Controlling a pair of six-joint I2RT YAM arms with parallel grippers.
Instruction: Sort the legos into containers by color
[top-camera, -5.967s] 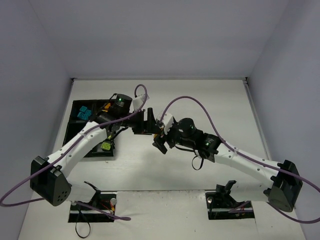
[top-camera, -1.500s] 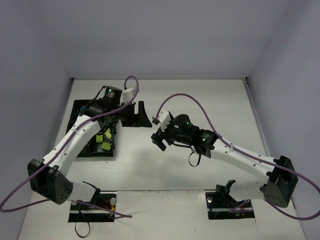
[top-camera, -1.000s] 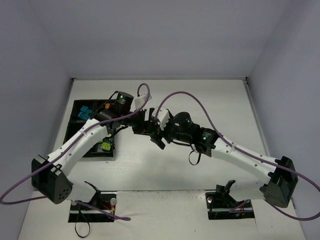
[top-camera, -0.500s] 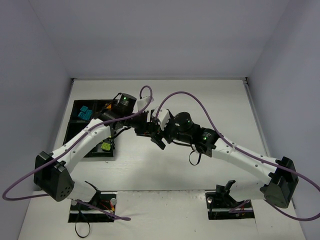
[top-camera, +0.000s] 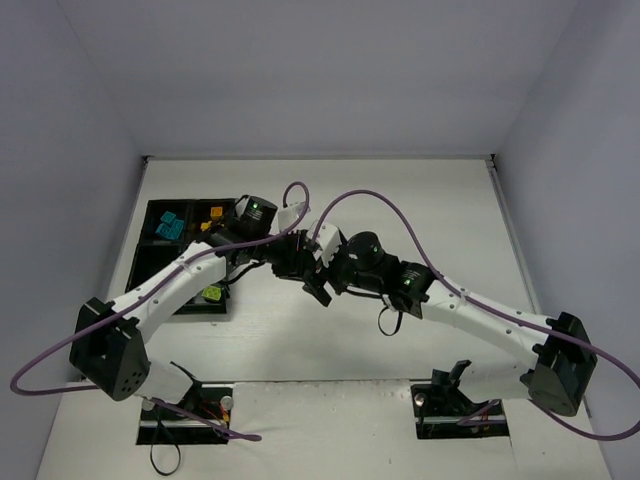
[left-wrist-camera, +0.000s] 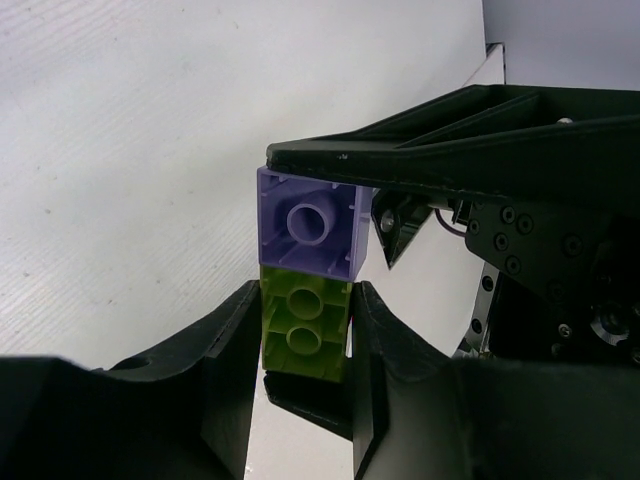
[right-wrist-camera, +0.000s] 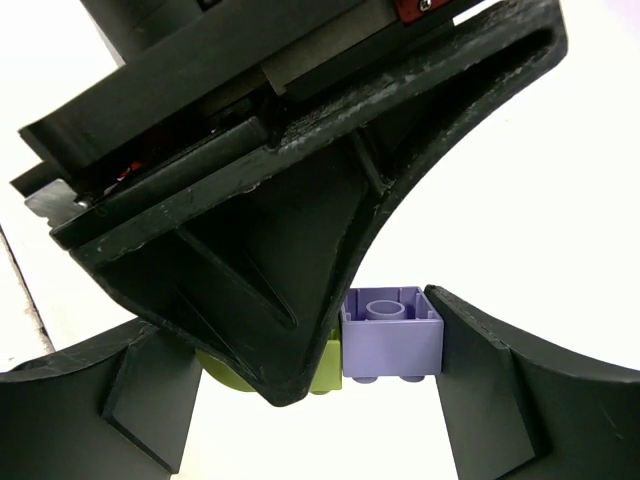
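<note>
The left gripper (left-wrist-camera: 305, 300) is closed on a lime brick (left-wrist-camera: 303, 340), one finger flat against each side. A purple brick (left-wrist-camera: 310, 220) is pressed against that brick's end and sticks out past the fingertips. The right gripper (right-wrist-camera: 295, 320) straddles the pair mostly open – one finger lies against the purple brick's outer face, while the other is hidden behind the left gripper's finger, so a firm grip cannot be told. Both grippers meet above the white table (top-camera: 420, 200). Farther left stands the black tray (top-camera: 150, 208) – teal bricks (top-camera: 170, 227) lie in its far-left compartment.
</note>
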